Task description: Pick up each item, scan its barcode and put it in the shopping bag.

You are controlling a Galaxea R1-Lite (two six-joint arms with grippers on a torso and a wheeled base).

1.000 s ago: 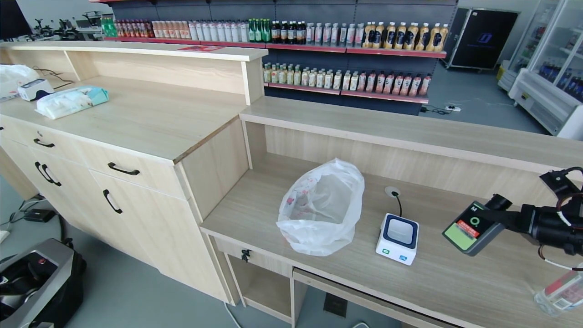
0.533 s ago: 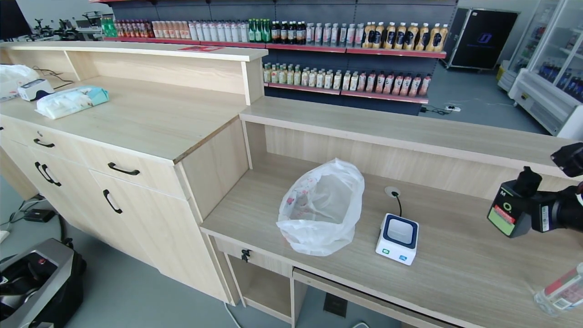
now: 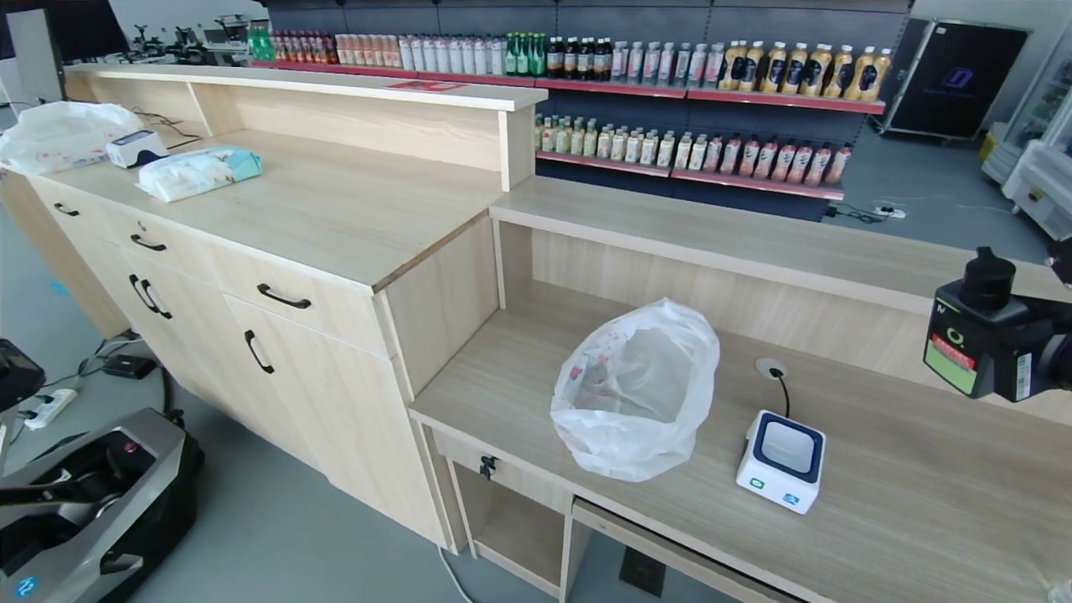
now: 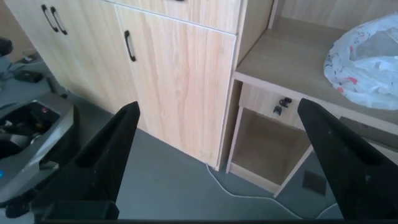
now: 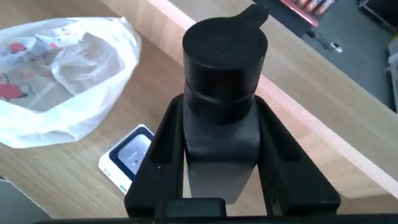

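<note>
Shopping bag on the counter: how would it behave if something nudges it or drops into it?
The shopping bag looks like thin, crinkled plastic, so probably floppy and very light; a nudge would likely slide or crumple it on the smooth counter. Its mouth gapes open unsupported, so it may collapse when the black bottle goes in.

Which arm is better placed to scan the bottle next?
Right. The right gripper is shut on the dark bottle above the counter, near the scanner; the left gripper hangs open and empty, high by the cabinet.
</note>
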